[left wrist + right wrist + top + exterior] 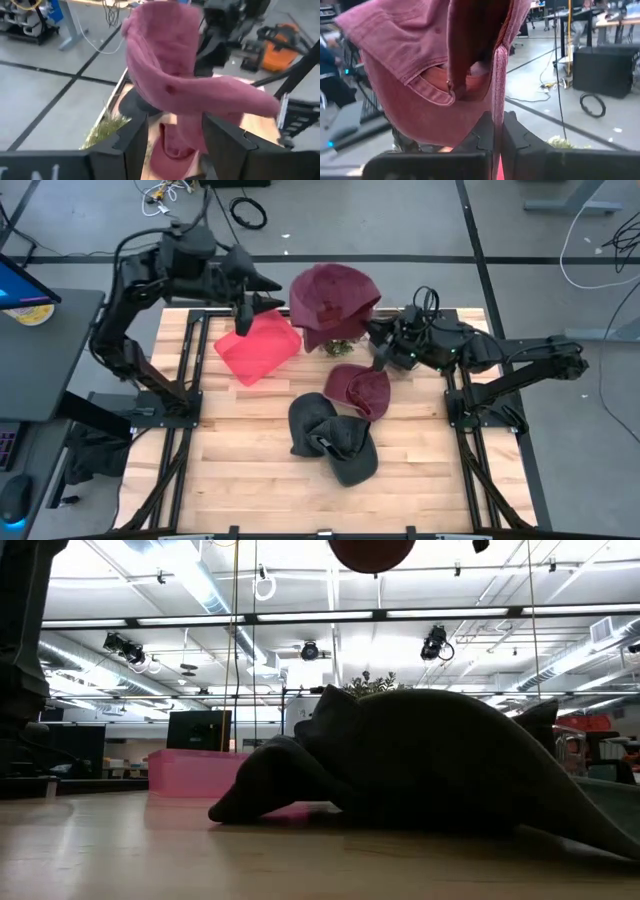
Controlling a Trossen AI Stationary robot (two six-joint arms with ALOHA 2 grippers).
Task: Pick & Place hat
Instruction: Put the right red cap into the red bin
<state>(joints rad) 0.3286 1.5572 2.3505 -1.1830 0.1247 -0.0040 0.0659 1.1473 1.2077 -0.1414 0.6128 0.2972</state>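
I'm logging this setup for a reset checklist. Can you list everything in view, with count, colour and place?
Held hat: 1, maroon, lifted above the table's far edge, between the two claws.
Second maroon hat: 1, lying on the table, right of centre.
Dark hats: 2 as far as I can tell, dark grey, overlapping near the table's middle.
Bin: 1, pink, far left part of the table.
Plant: 1, green, mostly hidden under the held hat.
Table: 1, light wood.
Left claw: dark, at the held hat's left side; grip unclear.
Right claw: dark, shut on the held hat's edge.
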